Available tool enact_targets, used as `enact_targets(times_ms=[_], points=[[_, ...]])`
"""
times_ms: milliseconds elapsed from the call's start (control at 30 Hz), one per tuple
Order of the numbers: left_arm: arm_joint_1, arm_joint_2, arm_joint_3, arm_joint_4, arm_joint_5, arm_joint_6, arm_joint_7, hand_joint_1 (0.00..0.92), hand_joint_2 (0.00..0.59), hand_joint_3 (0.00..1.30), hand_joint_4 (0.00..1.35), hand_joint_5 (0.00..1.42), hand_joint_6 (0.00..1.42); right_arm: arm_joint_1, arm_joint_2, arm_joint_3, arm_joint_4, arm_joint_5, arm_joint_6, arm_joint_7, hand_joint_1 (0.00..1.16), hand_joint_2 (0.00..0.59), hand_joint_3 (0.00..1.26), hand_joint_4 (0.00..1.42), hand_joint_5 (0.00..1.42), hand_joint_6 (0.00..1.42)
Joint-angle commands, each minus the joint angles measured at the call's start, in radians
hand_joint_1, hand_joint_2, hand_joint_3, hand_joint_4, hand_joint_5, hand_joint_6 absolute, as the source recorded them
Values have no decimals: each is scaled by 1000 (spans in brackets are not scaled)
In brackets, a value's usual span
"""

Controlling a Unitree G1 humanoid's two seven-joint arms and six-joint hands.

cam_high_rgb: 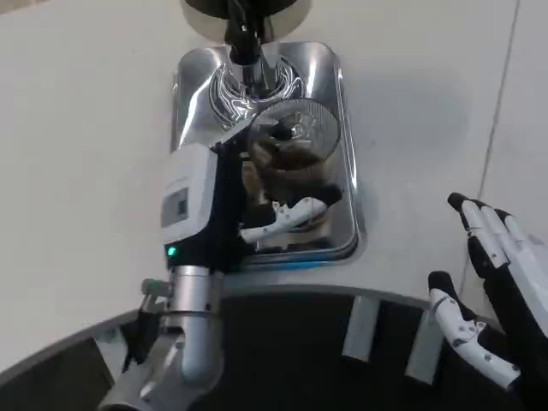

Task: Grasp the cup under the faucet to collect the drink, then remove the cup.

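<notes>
Clear ribbed plastic or glass, by the look of it: the cup is see-through with fine vertical ridges round its wall and a wide round mouth, seen from above. Dark brown drink shows inside, filling a fair part of it (exact level hard to judge from this angle). It stands in the shiny steel drip tray, right below the black faucet, at the near edge of the white worktop.

Left hand is wrapped round the cup's near side; white-and-black fingers curl across the lower wall, so it grips the cup. Right hand hovers well apart over the worktop's right edge, fingers spread, holding nothing.

Handling, my guess: stiff wall, so it should not crush easily under a firm wrap, but if it is thin plastic a hard squeeze could bow it and push liquid up. Ribs give some bite, though any drips would make it slippery. With drink in it the cup is heavier than empty and top-open, so it spills on any tilt. Best hold is round the mid-to-lower wall, as now, keeping fingers off the rim and the mouth level.

Removal likely needs a straight pull toward the robot, low enough to clear the faucet spout and high enough to clear the tray's raised lip. Slow, no jerks.
</notes>
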Motion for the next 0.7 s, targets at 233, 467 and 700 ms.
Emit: enact_targets(times_ms=[233,467,700], points=[[121,54,44,-172,-10,-47,-21,662,94,1105,1173,1342,1424,-10,-20,11,15,3,-18,-20,61,555,0,0,0,53],[192,63,72,-287,-12,-56,-61,660,89,1111,1172,1342,1424,-34,-43,9,31,16,-20,-20,60,555,0,0,0,49],[301,77,92,-419,-3,-53,-101,660,88,1115,1172,1341,1424,-70,-68,-1,73,43,-28,-33,59,555,0,0,0,39]])
